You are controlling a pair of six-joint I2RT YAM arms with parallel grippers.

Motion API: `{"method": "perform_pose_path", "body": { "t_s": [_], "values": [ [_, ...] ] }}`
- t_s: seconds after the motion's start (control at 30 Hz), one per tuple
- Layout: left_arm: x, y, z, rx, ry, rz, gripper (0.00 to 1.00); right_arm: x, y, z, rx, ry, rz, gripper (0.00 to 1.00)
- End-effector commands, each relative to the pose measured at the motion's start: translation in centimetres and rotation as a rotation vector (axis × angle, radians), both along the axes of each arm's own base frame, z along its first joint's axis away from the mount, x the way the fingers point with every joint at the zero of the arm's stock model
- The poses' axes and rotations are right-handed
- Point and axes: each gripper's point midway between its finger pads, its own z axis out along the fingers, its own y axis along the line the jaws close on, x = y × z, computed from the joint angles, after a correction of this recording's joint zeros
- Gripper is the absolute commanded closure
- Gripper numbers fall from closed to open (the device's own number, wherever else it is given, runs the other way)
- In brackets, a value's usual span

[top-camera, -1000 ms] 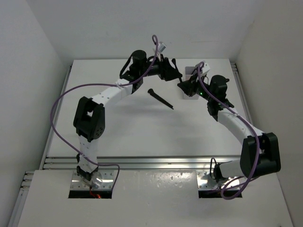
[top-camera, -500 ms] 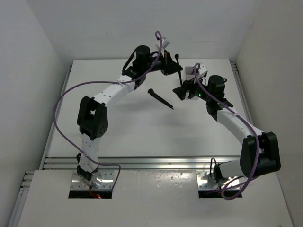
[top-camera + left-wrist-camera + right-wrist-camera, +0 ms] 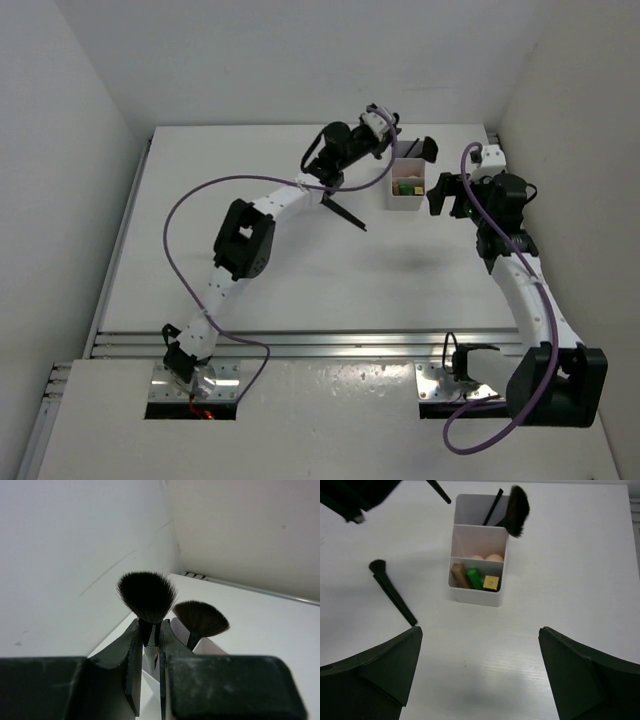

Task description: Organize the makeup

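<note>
My left gripper (image 3: 150, 626) is shut on the handle of a black round-headed brush (image 3: 147, 594), held upright. In the top view the left gripper (image 3: 391, 133) hangs over the back of the white compartment box (image 3: 405, 197). From the right wrist, the held brush's handle end (image 3: 440, 492) hangs just off the box's back-left corner. A fan brush (image 3: 516, 510) stands in the back compartment, with peach sponges (image 3: 487, 557) in the middle one. The front one holds brown (image 3: 460, 575) and green tubes (image 3: 474, 578). My right gripper (image 3: 480, 630) is open and empty, to the right of the box.
Another black brush (image 3: 392, 592) lies flat on the table left of the box (image 3: 454, 545), also visible from above (image 3: 342, 210). A small gold cube (image 3: 491, 582) sits in the front compartment. Walls enclose the table on three sides.
My right gripper opened wide and drew back to the right from the box, leaving the round brush in my left gripper. My left gripper shut on the round brush and carried it right to the box.
</note>
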Motion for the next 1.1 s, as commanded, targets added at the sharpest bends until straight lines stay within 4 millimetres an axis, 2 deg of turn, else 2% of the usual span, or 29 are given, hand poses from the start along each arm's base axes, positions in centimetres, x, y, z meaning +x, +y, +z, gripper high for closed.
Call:
{"method": "perform_pose_path", "body": {
  "t_s": [0.0, 0.07, 0.1, 0.13, 0.2, 0.23, 0.3, 0.33, 0.37, 0.4, 0.43, 0.5, 0.53, 0.6, 0.63, 0.67, 0.73, 0.77, 0.8, 0.87, 0.9, 0.93, 0.97, 1.03, 1.07],
  "values": [
    [0.1, -0.6, 5.2, -0.12, -0.257, 0.067, 1.0, -1.7, -1.2, -1.4, -0.06, 0.062, -0.026, 0.0],
    [0.6, -1.4, 4.2, -0.154, -0.262, 0.106, 1.0, -2.3, -1.3, -1.5, -0.079, 0.07, -0.02, 0.0],
    [0.7, -1.6, 4.9, -0.177, -0.285, 0.13, 1.0, -2.6, -1.4, -1.9, -0.084, 0.09, -0.02, 0.0],
    [1.3, -1.8, 3.1, -0.17, -0.271, 0.14, 1.0, -3.1, -1.5, -2.1, -0.089, 0.102, -0.02, 0.0],
    [1.4, -2.5, 1.6, -0.163, -0.256, 0.141, 1.0, -3.7, -1.6, -2.3, -0.106, 0.117, -0.011, 0.0],
    [1.4, -2.5, 1.6, -0.163, -0.256, 0.141, 1.0, -3.9, -1.6, -2.4, -0.11, 0.124, -0.009, 0.0],
    [2.0, -2.6, -0.8, -0.135, -0.234, 0.157, 1.0, -4.4, -1.7, -2.4, -0.124, 0.132, -0.007, 0.0],
    [2.2, -2.5, -0.8, -0.138, -0.23, 0.171, 1.0, -4.6, -1.7, -2.3, -0.132, 0.13, -0.005, 0.0],
    [2.4, -2.6, -2.2, -0.123, -0.213, 0.171, 1.0, -4.6, -1.8, -2.2, -0.144, 0.125, -0.002, 0.0],
    [2.5, -2.6, -2.4, -0.115, -0.205, 0.17, 1.0, -4.8, -1.9, -2.3, -0.146, 0.133, -0.002, 0.0],
    [2.0, -3.4, -4.1, -0.087, -0.178, 0.15, 1.0, -4.8, -1.9, -2.2, -0.153, 0.131, -0.001, 0.0],
    [1.9, -3.4, -4.8, -0.078, -0.15, 0.146, 0.98, -4.8, -1.9, -1.9, -0.157, 0.125, -0.002, 0.0],
    [1.6, -3.3, -4.1, -0.092, -0.135, 0.139, 0.72, -4.7, -2.0, -1.7, -0.159, 0.123, -0.003, 0.0],
    [1.0, -3.4, -2.4, -0.101, -0.141, 0.11, 0.44, -4.5, -1.9, -1.5, -0.156, 0.123, -0.001, 0.0],
    [0.7, -3.6, -1.8, -0.096, -0.127, 0.094, 0.27, -4.4, -1.8, -1.5, -0.152, 0.124, 0.004, 0.0],
    [0.2, -3.0, 1.7, -0.117, -0.168, 0.071, 0.22, -4.3, -1.7, -1.5, -0.151, 0.124, 0.009, 0.0],
    [-0.6, -2.6, 4.3, -0.12, -0.177, 0.031, 0.13, -4.0, -1.7, -1.3, -0.147, 0.123, 0.012, 0.0],
    [-0.7, -1.9, 5.9, -0.131, -0.184, 0.028, 0.12, -3.9, -1.6, -1.3, -0.148, 0.121, 0.016, 0.0],
    [-1.8, -1.1, 9.4, -0.165, -0.209, 0.024, 0.12, -3.8, -1.5, -1.5, -0.146, 0.125, 0.024, 0.0],
    [-1.7, 0.8, 12.1, -0.201, -0.174, 0.03, 0.11, -3.5, -1.3, -1.4, -0.136, 0.113, 0.028, 0.0],
    [-2.7, 1.6, 14.7, -0.231, -0.175, 0.03, 0.11, -3.4, -1.2, -1.5, -0.129, 0.117, 0.032, 0.0],
    [-2.3, 2.9, 15.6, -0.244, -0.155, 0.056, 0.11, -3.3, -1.0, -1.6, -0.12, 0.115, 0.031, 0.0],
    [-2.2, 3.2, 15.6, -0.251, -0.076, 0.072, 0.13, -3.3, -0.8, -1.7, -0.112, 0.118, 0.032, 0.0],
    [-0.3, 6.6, 14.8, -0.279, 0.043, 0.211, 0.2, -3.1, -0.5, -2.0, -0.103, 0.126, 0.038, 0.0],
    [-1.1, 8.0, 15.8, -0.29, 0.108, 0.254, 0.36, -3.1, -0.1, -2.4, -0.1, 0.138, 0.048, 0.0]
  ]
}}
